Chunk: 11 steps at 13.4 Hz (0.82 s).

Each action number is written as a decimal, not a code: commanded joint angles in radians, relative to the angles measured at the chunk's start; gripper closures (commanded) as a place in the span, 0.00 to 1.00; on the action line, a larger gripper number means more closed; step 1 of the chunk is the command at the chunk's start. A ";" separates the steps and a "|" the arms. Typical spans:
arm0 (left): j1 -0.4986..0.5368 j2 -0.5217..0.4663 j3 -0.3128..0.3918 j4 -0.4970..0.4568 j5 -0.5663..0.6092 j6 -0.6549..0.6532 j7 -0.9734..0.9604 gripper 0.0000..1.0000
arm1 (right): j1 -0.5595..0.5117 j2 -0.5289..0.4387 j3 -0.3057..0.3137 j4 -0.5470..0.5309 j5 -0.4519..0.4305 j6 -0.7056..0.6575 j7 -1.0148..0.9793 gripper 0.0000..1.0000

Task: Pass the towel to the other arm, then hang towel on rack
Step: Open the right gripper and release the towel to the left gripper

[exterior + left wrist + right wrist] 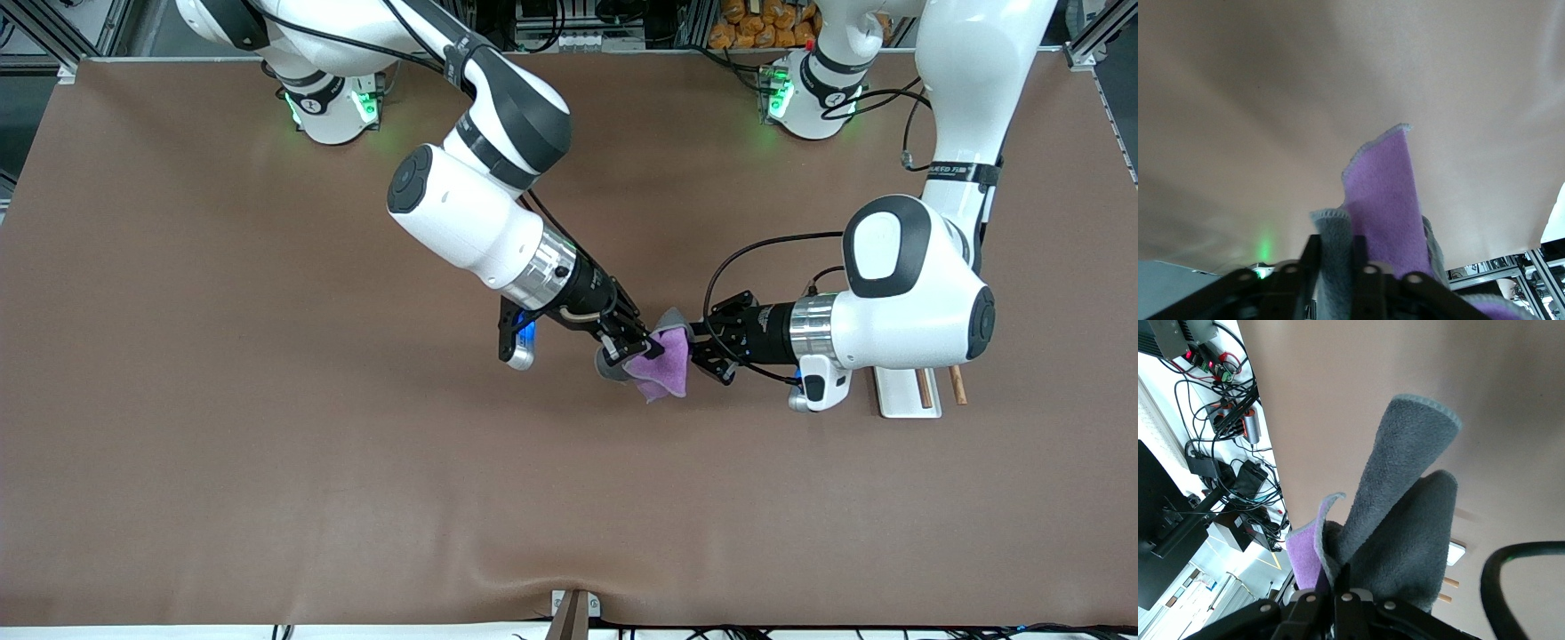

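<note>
Small soft purple-and-grey cloth towel (669, 360): up over the middle of the brown table (267, 400), between the right gripper (642, 348) and the left gripper (700, 348), held by the right one, with the left one still closing on it. Small white rectangular rack (900, 391) with thin wooden rods: on the table toward the left arm's end, partly under that arm's wrist.

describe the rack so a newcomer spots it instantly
Follow the left arm out to its white elbow housing, toward that arm's end of the brown table. The rack sits on the table, partly hidden under that housing. It is a small white plate with two thin wooden rods, the only wooden thing there.
</note>
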<state>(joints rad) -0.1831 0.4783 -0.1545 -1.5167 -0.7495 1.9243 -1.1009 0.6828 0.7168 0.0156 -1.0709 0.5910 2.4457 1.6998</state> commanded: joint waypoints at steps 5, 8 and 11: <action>0.080 -0.038 0.004 0.006 0.022 -0.057 0.143 1.00 | -0.003 -0.002 0.001 0.005 -0.013 -0.005 0.014 1.00; 0.138 -0.056 0.007 0.007 0.027 -0.122 0.269 1.00 | 0.000 -0.002 0.001 0.002 -0.016 -0.005 0.015 0.01; 0.177 -0.107 0.012 0.006 0.068 -0.240 0.387 1.00 | 0.017 -0.002 0.006 0.000 -0.243 -0.005 -0.002 0.00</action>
<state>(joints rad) -0.0174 0.4246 -0.1419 -1.4990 -0.7309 1.7405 -0.7615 0.6856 0.7168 0.0193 -1.0709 0.4718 2.4408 1.6964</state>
